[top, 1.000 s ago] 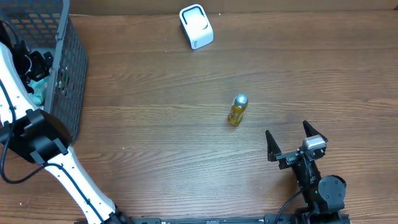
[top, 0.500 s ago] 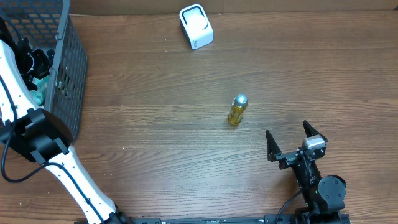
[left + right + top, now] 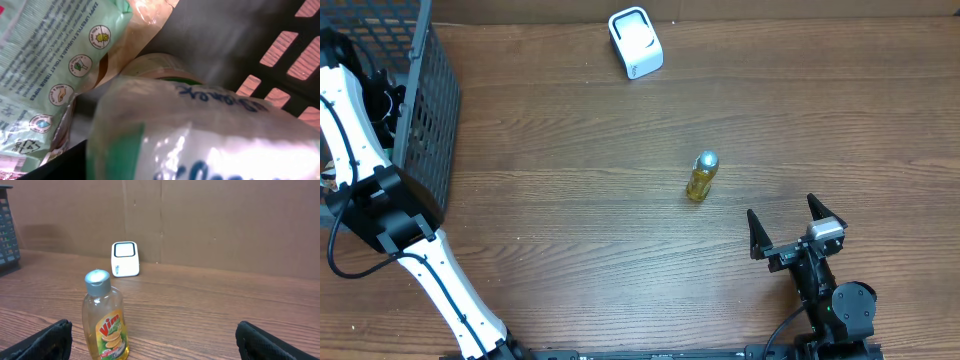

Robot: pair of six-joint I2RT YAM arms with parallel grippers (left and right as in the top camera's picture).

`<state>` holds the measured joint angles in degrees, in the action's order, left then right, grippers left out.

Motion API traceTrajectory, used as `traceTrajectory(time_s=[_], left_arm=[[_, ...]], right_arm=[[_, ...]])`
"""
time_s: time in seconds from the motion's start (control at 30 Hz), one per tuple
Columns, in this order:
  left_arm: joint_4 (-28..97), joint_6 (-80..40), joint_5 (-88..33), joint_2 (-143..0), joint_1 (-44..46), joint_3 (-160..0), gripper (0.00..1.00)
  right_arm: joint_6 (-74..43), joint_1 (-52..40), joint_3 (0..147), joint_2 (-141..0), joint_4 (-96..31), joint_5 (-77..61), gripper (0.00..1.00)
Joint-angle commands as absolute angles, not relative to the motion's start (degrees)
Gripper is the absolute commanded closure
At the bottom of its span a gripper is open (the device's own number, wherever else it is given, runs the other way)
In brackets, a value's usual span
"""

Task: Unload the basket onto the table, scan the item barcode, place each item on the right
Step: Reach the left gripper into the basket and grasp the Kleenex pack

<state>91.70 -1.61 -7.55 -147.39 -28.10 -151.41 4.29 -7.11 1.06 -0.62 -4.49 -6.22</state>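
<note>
My left arm reaches down into the dark mesh basket [image 3: 428, 110] at the far left, and the left gripper [image 3: 382, 103] is mostly hidden by the basket wall. The left wrist view is filled by a shiny white and green packet with blue lettering [image 3: 210, 135], very close to the camera. A dark finger shows at the lower left there. A pale green wipes pack [image 3: 45, 60] lies beside the packet. The white barcode scanner [image 3: 635, 42] stands at the table's back edge. My right gripper [image 3: 798, 228] rests open near the front right, with a yellow dish soap bottle [image 3: 104, 317] upright ahead of it.
The soap bottle [image 3: 701, 176] stands alone mid-table, between the right gripper and the scanner [image 3: 125, 259]. The basket's mesh wall [image 3: 280, 55] rises just behind the packet. A brown cardboard wall closes off the back of the table.
My left arm has shifted further down into the basket, and the teal item seen beside it before is now hidden. The right arm and the bottle have not moved.
</note>
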Motion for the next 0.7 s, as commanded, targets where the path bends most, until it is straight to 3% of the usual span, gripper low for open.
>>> traceTrajectory(time_s=[0.0, 0.27, 0.67], left_arm=[[91.72, -0.62, -7.49, -148.51, -27.44, -151.02, 0.25], [91.9, -1.5, -5.52, -148.24, -27.46, -151.87, 0.58], [92.86, -7.33, -2.72, -139.46, -27.44, -165.86, 0.62]], right_arm=[[4.38, -7.01, 0.45, -0.23, -4.23, -6.5, 0.0], [4.38, -7.01, 0.45, -0.23, -4.23, -6.5, 0.0], [4.38, -7.01, 0.45, -0.23, -4.23, -6.5, 0.0]])
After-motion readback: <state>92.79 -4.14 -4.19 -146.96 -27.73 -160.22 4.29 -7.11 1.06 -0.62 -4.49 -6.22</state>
